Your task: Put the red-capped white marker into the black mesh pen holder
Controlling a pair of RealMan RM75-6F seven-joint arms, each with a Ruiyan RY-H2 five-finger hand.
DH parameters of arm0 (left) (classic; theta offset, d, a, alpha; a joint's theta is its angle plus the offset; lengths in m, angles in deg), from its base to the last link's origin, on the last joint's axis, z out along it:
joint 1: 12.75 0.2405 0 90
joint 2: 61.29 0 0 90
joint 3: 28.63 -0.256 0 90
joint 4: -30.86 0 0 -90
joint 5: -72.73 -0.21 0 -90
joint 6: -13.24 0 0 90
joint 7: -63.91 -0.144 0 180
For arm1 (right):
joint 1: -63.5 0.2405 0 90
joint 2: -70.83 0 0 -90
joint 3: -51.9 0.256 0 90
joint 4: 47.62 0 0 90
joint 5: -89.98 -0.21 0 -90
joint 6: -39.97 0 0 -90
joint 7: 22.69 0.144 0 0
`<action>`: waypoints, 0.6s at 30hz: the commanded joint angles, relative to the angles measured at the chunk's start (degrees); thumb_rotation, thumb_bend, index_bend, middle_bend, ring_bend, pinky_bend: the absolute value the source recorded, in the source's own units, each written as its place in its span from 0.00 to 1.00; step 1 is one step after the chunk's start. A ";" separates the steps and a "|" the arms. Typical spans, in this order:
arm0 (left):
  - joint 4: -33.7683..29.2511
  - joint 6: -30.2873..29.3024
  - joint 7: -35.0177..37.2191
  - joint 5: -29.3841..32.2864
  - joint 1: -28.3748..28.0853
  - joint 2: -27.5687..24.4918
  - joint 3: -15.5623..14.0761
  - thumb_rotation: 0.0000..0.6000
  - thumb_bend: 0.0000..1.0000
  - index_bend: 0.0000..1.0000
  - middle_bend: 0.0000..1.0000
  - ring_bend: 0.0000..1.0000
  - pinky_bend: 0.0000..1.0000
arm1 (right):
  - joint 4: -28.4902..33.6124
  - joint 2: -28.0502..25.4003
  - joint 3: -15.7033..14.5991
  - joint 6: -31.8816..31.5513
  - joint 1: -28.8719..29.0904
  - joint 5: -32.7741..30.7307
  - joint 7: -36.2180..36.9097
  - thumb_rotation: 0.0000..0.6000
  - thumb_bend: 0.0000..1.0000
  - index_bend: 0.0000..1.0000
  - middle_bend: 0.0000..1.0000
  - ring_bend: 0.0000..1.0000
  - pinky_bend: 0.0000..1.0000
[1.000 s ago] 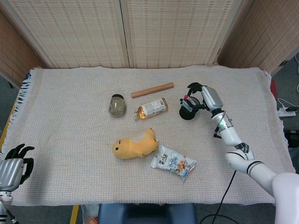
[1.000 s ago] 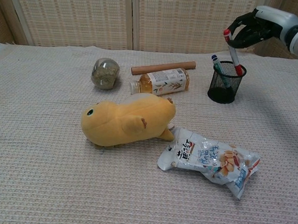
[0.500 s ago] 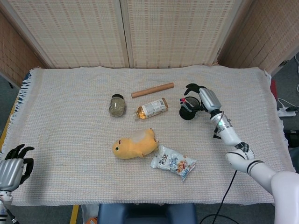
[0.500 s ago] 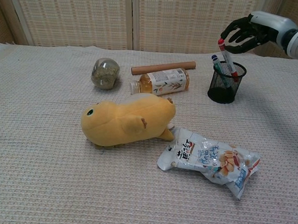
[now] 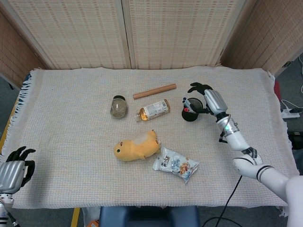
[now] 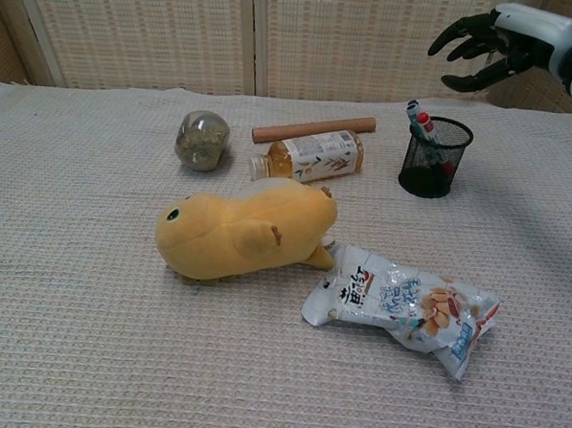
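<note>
A coarse waffle-weave cloth (image 6: 88,338) covers the table. On it lie a fuzzy yellow plush (image 6: 242,231), a glossy crinkled snack bag (image 6: 401,306) (its lettering is too small to read), a clear tea bottle (image 6: 313,156) with a printed label, a wooden rod (image 6: 312,129) and a round glass jar (image 6: 202,139). The black mesh pen holder (image 6: 435,159) stands upright; the red-capped white marker (image 6: 427,126) now leans inside it beside a blue-capped pen (image 6: 413,112). A second ago the right hand (image 6: 486,52) pinched that marker; it has since let go and lifted, fingers spread, holding nothing. The left hand (image 5: 13,168) hovers at the table's near edge, fingers open, holding nothing.
</note>
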 commanded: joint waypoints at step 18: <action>-1.15 -0.57 -0.40 -2.84 -0.24 0.17 -1.02 1.00 0.59 0.36 0.21 0.09 0.16 | 23.15 -16.46 -15.22 -37.48 -34.28 7.98 -26.63 1.00 0.29 0.47 0.18 0.27 0.16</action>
